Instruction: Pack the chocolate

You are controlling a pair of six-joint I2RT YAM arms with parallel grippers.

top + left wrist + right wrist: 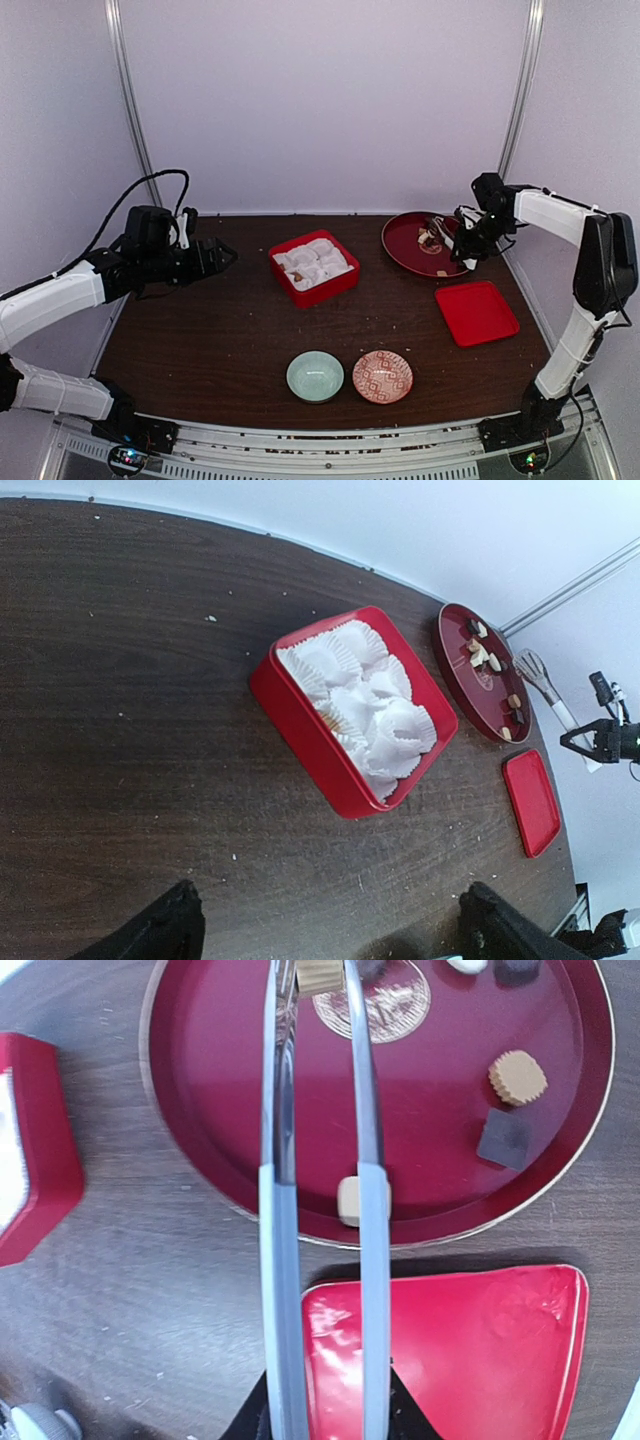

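Several small chocolate pieces (518, 1076), tan, whitish and dark, lie on a round dark-red plate (405, 252) at the back right. My right gripper (325, 1402) is shut on slim silver tongs (277, 1210), which reach over the plate. A tan piece (320, 972) sits between the tong tips. A whitish cube (349, 1201) lies by the plate's near rim. A red box (335, 285) of white crinkled paper cups (318, 260) stands at centre. My left gripper (222, 256) is open and empty, left of the box. Its fingers (160, 930) frame bare table.
A flat red lid (476, 312) lies in front of the plate and shows under the tongs (470, 1350). A pale green bowl (315, 376) and a red patterned bowl (382, 376) sit near the front edge. White walls enclose the table.
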